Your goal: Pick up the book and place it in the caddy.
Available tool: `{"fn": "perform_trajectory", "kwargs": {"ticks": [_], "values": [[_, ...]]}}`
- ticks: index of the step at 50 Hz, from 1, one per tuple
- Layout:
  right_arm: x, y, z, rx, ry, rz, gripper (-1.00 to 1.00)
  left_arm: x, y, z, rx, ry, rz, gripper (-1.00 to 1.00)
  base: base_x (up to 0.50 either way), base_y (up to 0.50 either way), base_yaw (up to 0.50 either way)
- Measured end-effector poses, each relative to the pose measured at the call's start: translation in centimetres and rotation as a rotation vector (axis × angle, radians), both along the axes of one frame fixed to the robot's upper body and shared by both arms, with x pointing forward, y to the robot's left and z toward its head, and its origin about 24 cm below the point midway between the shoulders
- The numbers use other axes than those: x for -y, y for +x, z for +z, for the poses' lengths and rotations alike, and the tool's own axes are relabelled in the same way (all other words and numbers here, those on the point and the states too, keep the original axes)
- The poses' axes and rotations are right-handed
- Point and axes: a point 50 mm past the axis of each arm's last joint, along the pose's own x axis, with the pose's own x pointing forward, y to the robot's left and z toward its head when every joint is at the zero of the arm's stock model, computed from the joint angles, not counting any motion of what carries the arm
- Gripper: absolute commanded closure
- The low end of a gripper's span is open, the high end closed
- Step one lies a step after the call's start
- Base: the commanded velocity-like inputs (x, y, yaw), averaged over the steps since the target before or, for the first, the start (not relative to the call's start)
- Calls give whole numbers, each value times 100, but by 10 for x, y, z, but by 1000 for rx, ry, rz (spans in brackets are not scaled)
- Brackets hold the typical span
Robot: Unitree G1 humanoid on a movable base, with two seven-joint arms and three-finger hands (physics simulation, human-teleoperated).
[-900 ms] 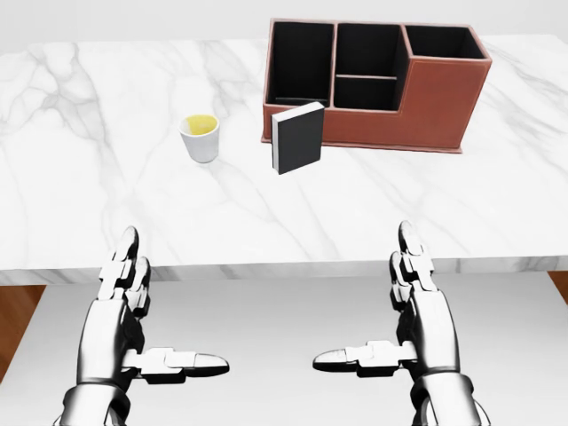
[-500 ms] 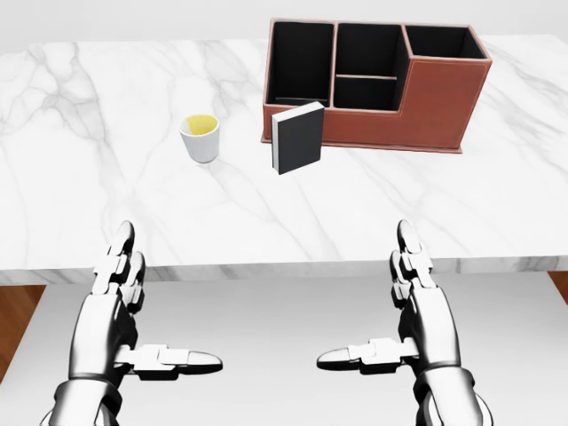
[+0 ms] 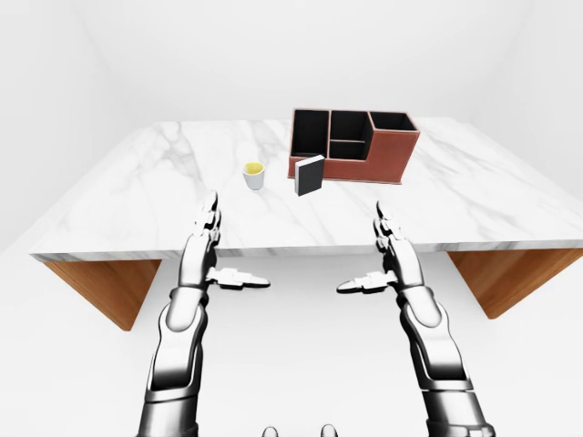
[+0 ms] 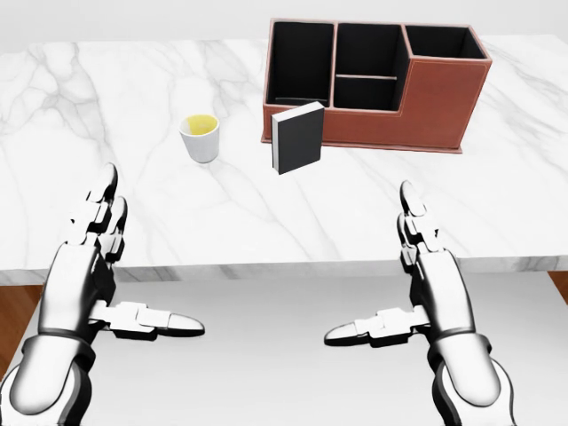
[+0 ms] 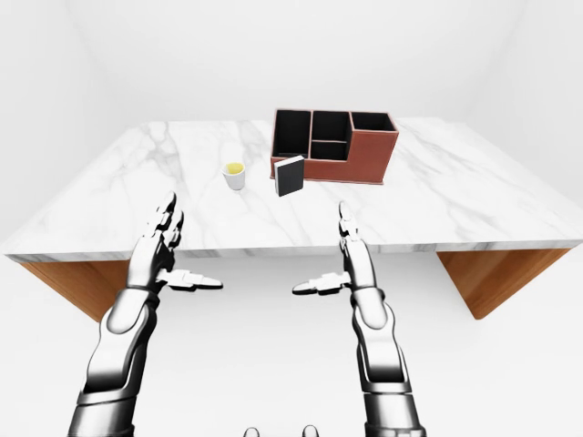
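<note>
left hand (image 4: 84,266): open, fingers straight up, thumb sticking out to the side. It has lifted and slid a bit to the left in the head view since a moment ago, so its fingertips now show over the table edge. It holds nothing
table (image 4: 106,106): white marble. It sits in the same spot in the head view as before, so the camera has not moved
cup (image 4: 200,137): small and white with yellow inside, standing left of the book. It has not moved
book (image 4: 297,138): dark, standing up on the table, just below the caddy's left end in the head view. I cannot tell if it touches the caddy. It has not moved and no hand is near it
caddy (image 4: 439,102): brown box with dark pockets, at the top of the table. Nothing is in it that I can see
right hand (image 4: 430,280): open too, fingers up, thumb out. It has lifted a little and holds nothing
what this means: I think the hands are only starting to reach. The book still has to be grabbed
</note>
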Motion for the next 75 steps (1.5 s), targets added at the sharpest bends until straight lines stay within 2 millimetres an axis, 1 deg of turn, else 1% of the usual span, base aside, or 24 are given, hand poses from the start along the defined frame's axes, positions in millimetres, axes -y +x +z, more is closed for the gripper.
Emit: {"fn": "perform_trajectory", "kwargs": {"ticks": [8,21,32,42,48,56,66,75], "values": [[-3,4,32,124,-85,34,-100,-1,10,22,73,80,-29,-100,0,0,0],[-6,6,84,315,-289,91,-100,-6,29,66,185,250,-95,-100,0,0,0],[-4,10,116,402,-453,106,-100,-14,45,97,224,380,-137,-100,0,0,0],[-1,13,140,466,-530,103,-100,-18,53,126,287,414,-135,-100,0,0,0],[0,13,148,488,-551,101,-100,-22,56,136,317,387,-93,-100,0,0,0],[0,14,151,492,-567,106,-100,-23,54,140,352,356,-59,-100,2,0,0],[-2,17,148,476,-572,111,-100,-24,53,136,345,337,-47,-100,22,0,0],[-3,18,142,457,-573,113,-100,-26,56,128,315,321,-39,-100,26,0,0]]}}
